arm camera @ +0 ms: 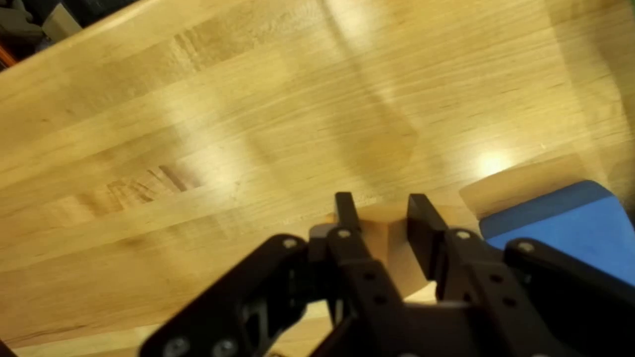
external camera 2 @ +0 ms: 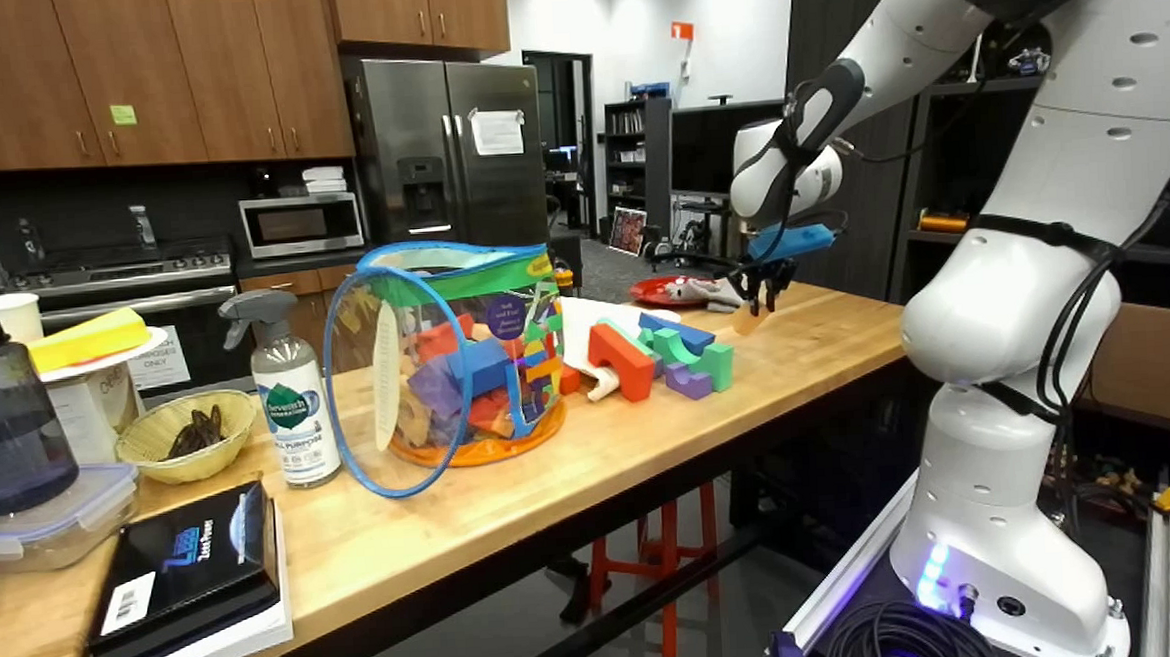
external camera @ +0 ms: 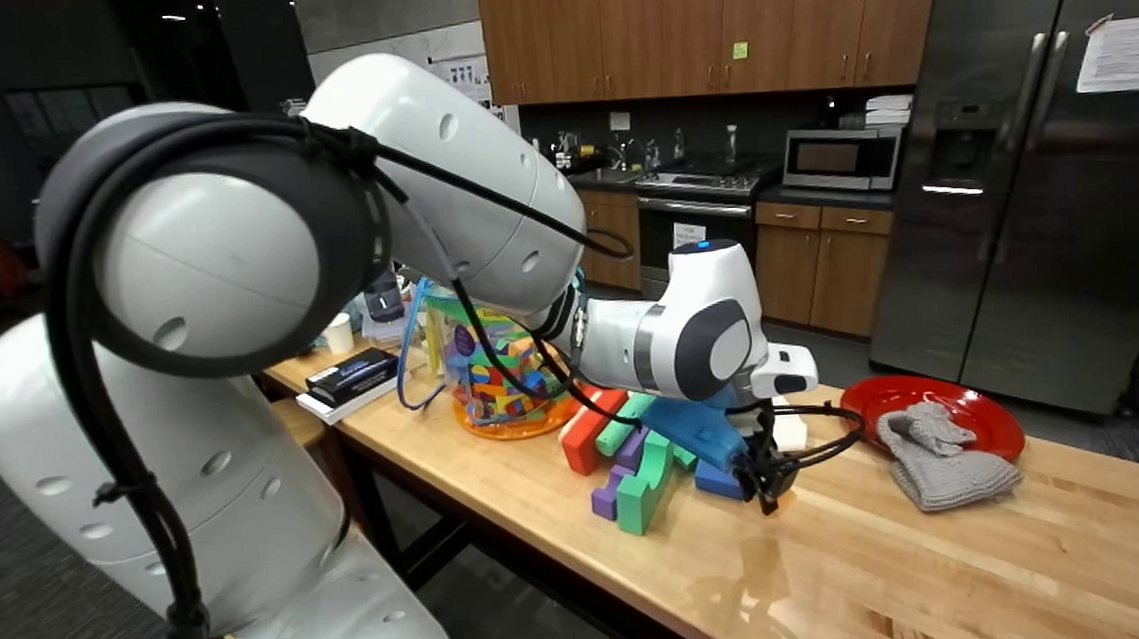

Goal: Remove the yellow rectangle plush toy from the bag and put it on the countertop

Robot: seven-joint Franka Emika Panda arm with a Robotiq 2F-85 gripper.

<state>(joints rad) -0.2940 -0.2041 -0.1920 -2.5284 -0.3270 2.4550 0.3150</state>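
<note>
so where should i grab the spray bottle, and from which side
Probably by the neck, just under the spray head, coming in level from the side of the counter where the arm stands. In an exterior view the spray bottle stands upright and narrows there; the basket and bag flank it closely.

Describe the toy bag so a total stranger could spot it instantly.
Find the long wooden countertop. Beside the grey-topped spray bottle stands a rounded, see-through bag holding colourful blocks. Its blue hoop, green upper band and orange base set it apart from the loose blocks nearby.
</note>
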